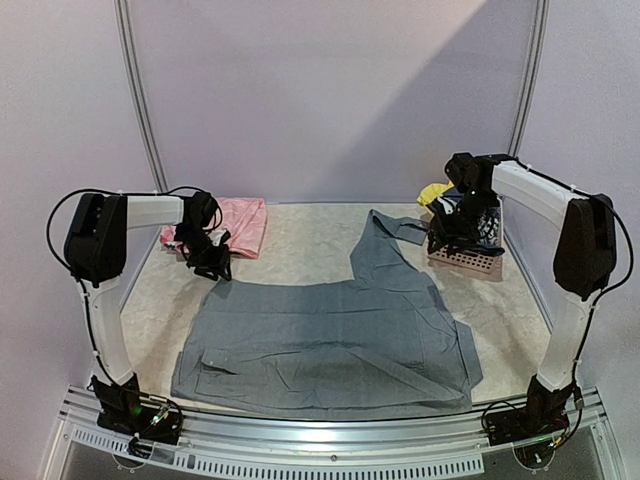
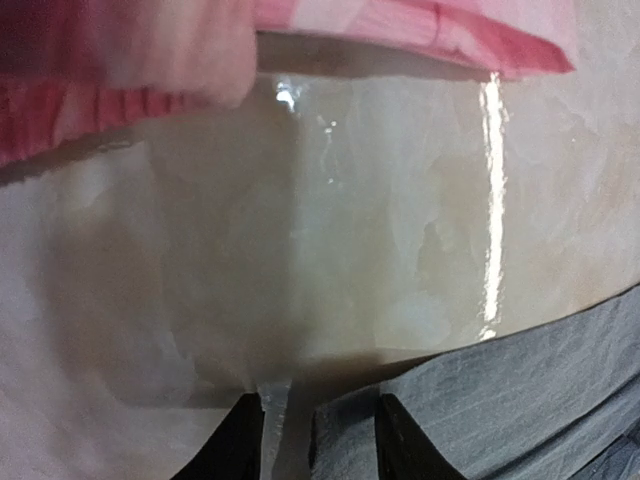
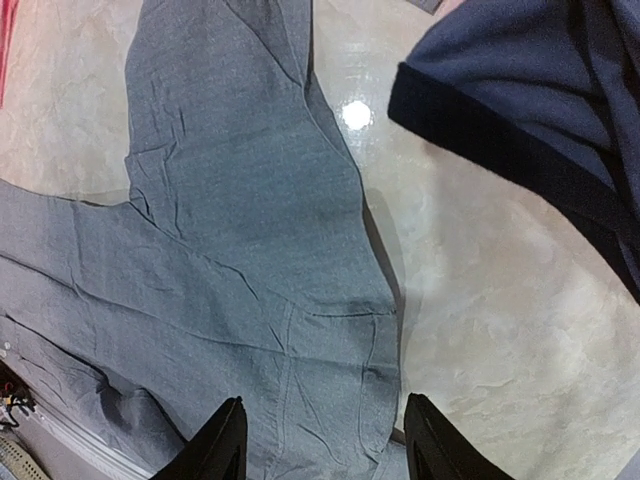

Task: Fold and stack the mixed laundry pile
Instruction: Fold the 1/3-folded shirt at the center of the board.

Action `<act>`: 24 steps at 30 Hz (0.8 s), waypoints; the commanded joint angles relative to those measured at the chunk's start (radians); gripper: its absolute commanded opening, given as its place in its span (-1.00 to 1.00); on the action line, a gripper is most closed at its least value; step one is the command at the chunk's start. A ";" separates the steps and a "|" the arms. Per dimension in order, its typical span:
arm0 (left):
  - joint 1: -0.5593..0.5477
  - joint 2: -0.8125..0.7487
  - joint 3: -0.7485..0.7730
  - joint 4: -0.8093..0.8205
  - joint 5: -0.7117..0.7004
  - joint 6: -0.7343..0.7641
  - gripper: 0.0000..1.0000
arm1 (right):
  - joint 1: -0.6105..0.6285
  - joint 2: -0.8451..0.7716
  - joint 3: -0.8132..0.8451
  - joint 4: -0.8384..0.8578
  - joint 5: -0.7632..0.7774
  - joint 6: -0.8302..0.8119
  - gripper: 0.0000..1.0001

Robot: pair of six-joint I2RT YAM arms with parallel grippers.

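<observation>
While the grey shirt (image 1: pixel 330 340) lies spread flat, folding appears about to begin; the next move calls for pinching its edges. Left gripper (image 1: pixel 208 262), at the shirt's far-left corner: fingers apart, holding nothing. Right gripper (image 1: pixel 447 236), beyond the shirt's outstretched sleeve by the basket (image 1: pixel 470 262): likewise parted, empty.

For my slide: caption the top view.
Grey shirt spread on table, pink cloth back-left, basket back-right.
</observation>
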 commanded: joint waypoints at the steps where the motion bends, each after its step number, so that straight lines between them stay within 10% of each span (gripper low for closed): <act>1: -0.014 0.022 0.017 0.008 0.015 0.005 -0.35 | -0.010 0.048 0.049 0.015 -0.029 -0.010 0.09; 7: -0.015 0.023 0.015 0.016 0.035 0.009 -1.00 | -0.010 0.138 0.096 0.039 -0.063 -0.019 0.10; 24: -0.014 -0.004 0.000 0.001 0.016 0.009 -1.00 | 0.013 0.415 0.354 0.098 -0.045 -0.033 0.10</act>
